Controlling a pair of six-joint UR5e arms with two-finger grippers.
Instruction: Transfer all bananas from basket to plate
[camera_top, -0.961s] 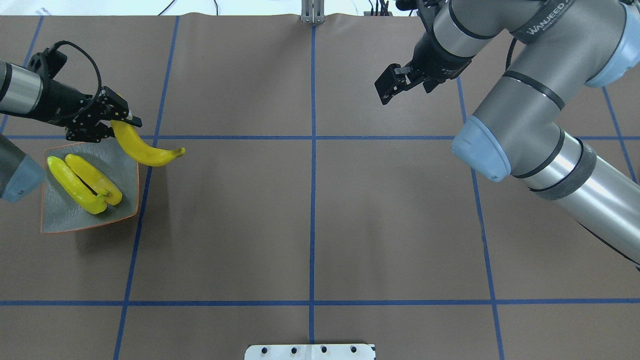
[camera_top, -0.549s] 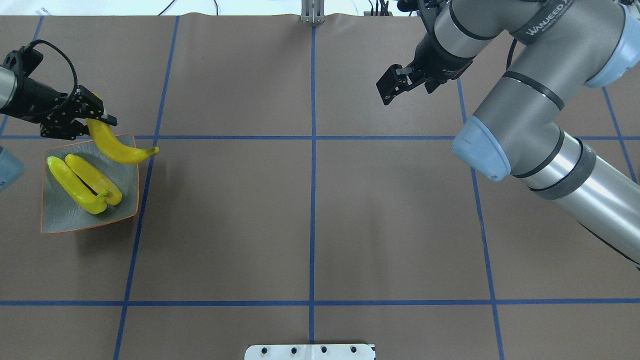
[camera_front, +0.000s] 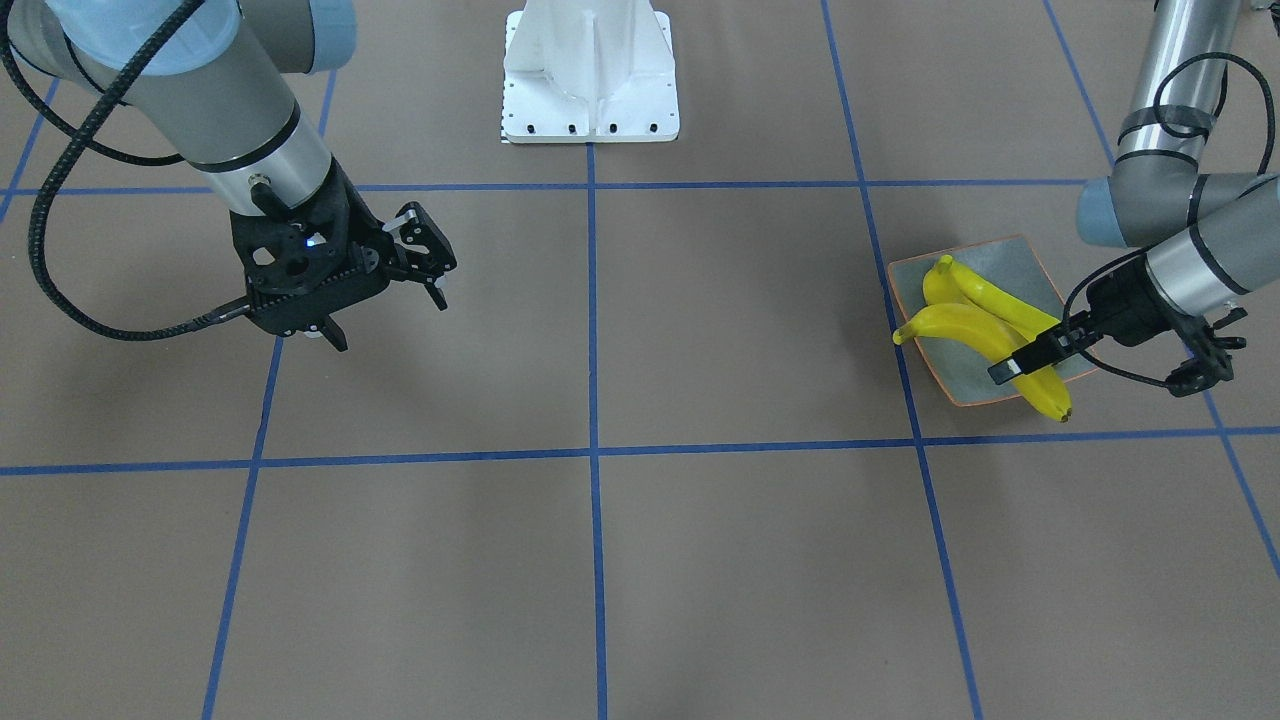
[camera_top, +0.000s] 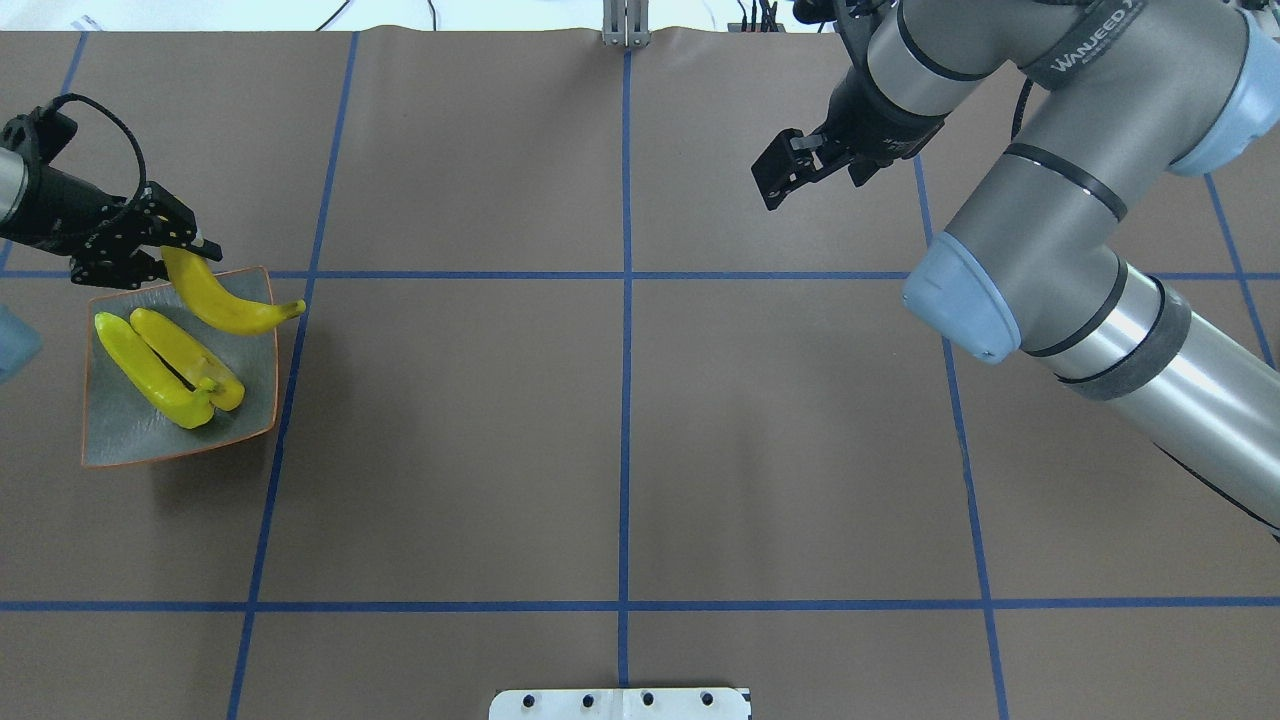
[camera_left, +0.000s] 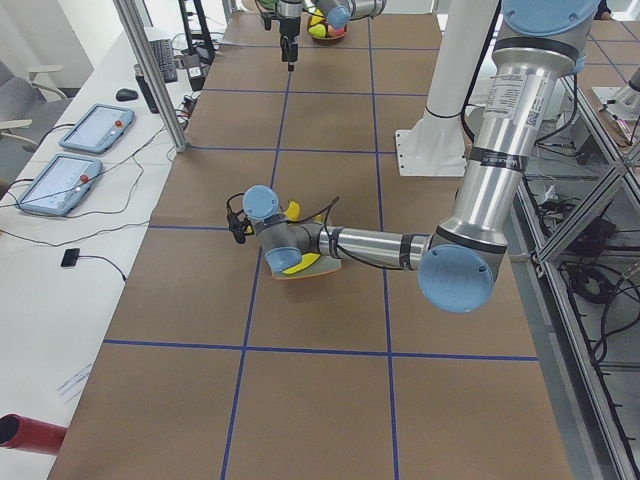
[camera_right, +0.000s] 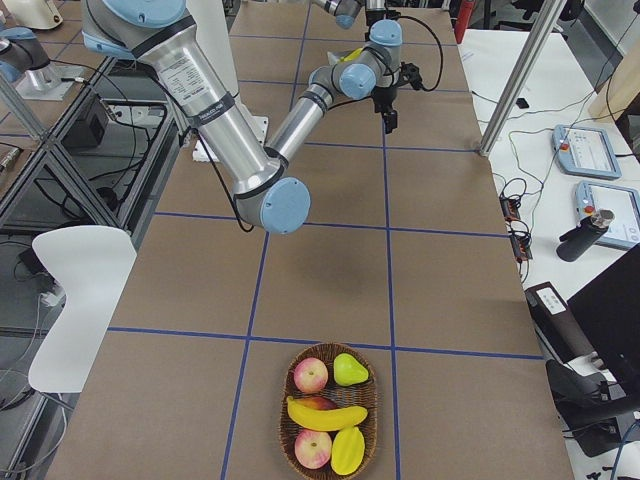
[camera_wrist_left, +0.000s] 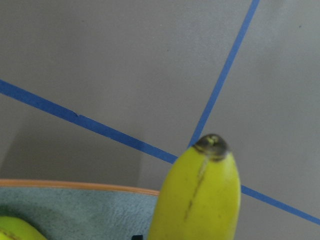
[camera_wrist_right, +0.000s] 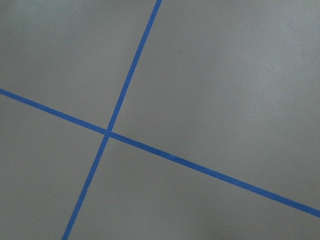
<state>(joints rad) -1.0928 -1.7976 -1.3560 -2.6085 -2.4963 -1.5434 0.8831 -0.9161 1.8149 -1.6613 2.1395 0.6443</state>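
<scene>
One banana (camera_top: 225, 302) is pinched around its middle by the left fingers (camera_top: 185, 234) and is held over the edge of the plate (camera_top: 120, 436). Two more bananas (camera_top: 170, 366) are seen on the plate just beside them. The right fingers (camera_top: 775, 178) are spread, empty, above the tabletop (camera_top: 450, 450). Well apart, another banana (camera_right: 326, 412) is seen in the basket (camera_right: 283, 426).

Bright, even overhead light casts soft shadows on the table (camera_top: 450, 450). The close banana (camera_wrist_left: 200, 200) looks slightly soft. Glare streaks the right arm (camera_top: 1190, 375).
</scene>
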